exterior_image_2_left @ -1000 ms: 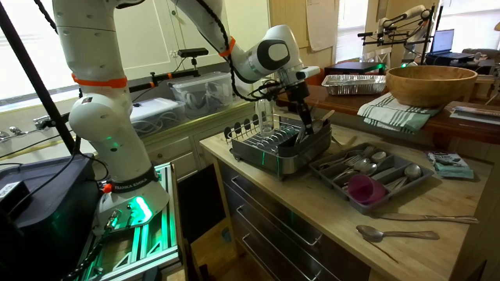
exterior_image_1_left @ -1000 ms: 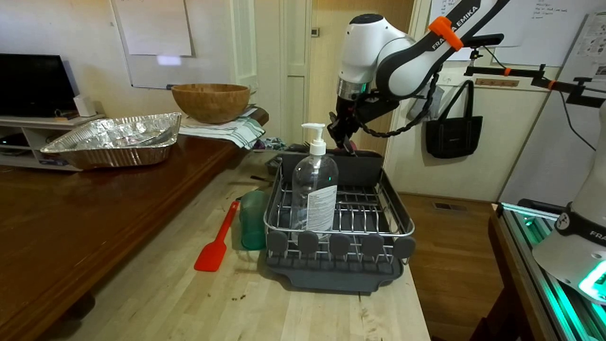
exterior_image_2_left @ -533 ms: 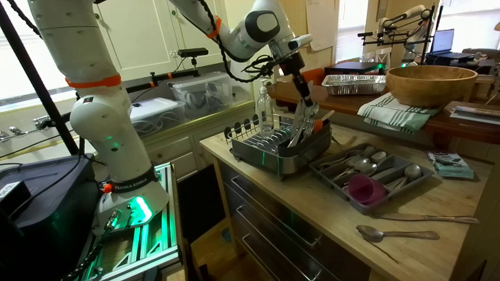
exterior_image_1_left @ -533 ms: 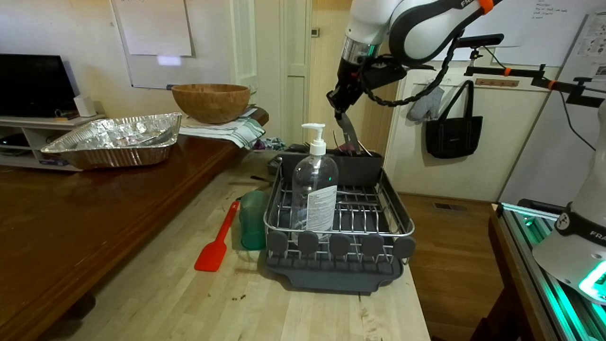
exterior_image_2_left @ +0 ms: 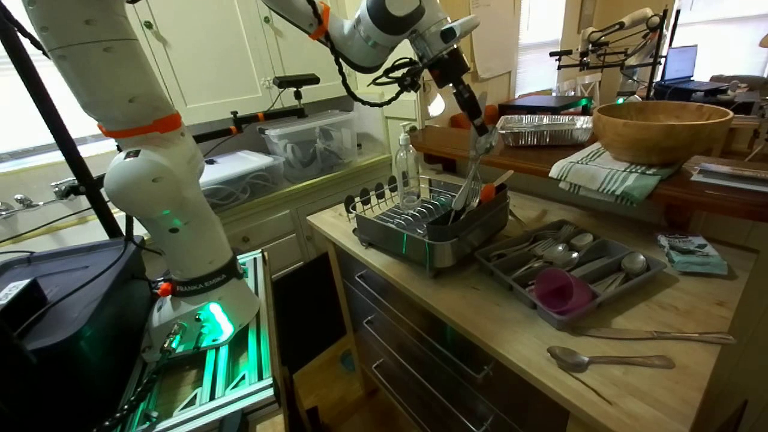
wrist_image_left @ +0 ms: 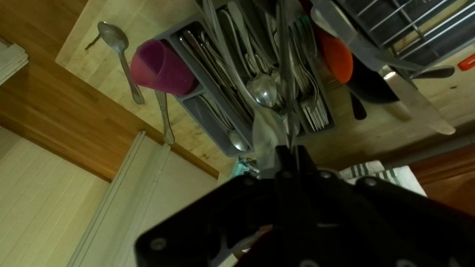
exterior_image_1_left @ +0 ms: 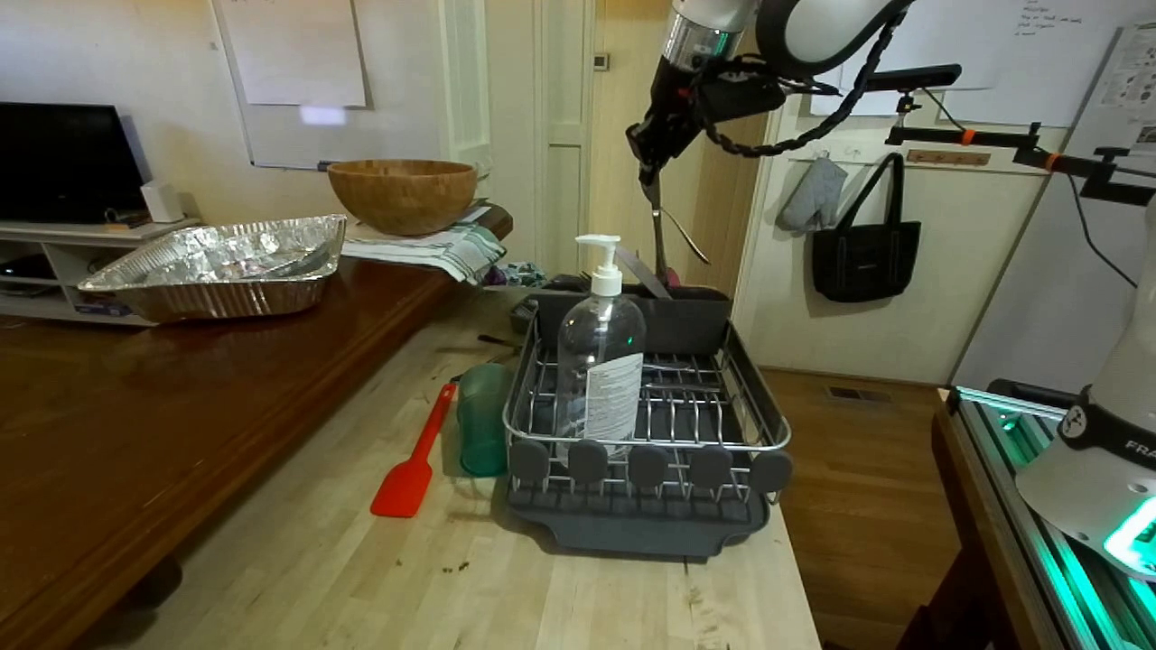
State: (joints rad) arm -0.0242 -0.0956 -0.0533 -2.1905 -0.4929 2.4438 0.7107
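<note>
Metal cutlery [exterior_image_1_left: 658, 230], at least 2 pieces, is pinched tight in the black gripper [exterior_image_2_left: 482, 129]. It hangs over the dark holder [exterior_image_1_left: 695, 325] at the end of the dish rack [exterior_image_2_left: 393, 243]. A clear bottle [exterior_image_1_left: 601, 379] stands in the rack, and a pink cup [exterior_image_2_left: 562, 291] lies tipped in the grey tray [wrist_image_left: 207, 120].
</note>
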